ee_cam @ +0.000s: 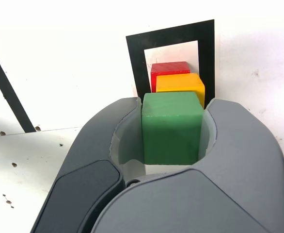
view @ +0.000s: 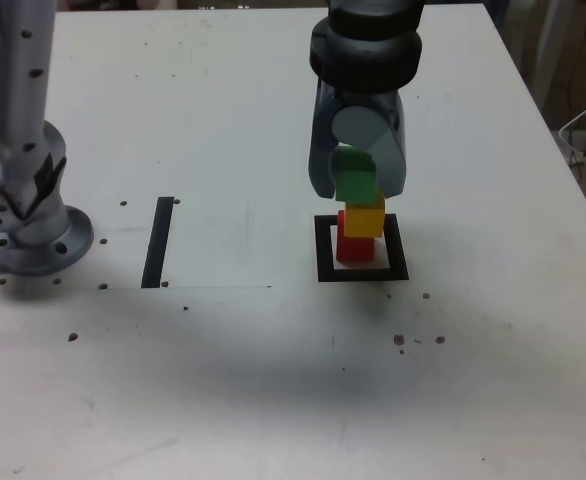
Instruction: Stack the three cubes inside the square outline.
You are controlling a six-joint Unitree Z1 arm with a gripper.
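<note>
A white table (view: 273, 380), speckled with small dark holes. On it, toward the exterior view's right, a black square outline (view: 323, 250) with a red cube (view: 353, 248) inside. A black stripe (view: 158, 242) lies to the left, the arm's grey base (view: 33, 235) at far left.

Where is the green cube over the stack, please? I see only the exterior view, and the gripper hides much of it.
Observer: In the wrist view the green cube sits between the two fingers of the gripper, with a finger against each of its sides.
Operator: Is the yellow cube straight on the red one?
Observer: The yellow cube covers most of the red cube, but it is shifted a little, so a strip of red shows along two edges.
Operator: Does the stack stand inside the square outline?
Observer: Yes. The wrist view shows white centre between the red cube and the black frame of the square outline.
</note>
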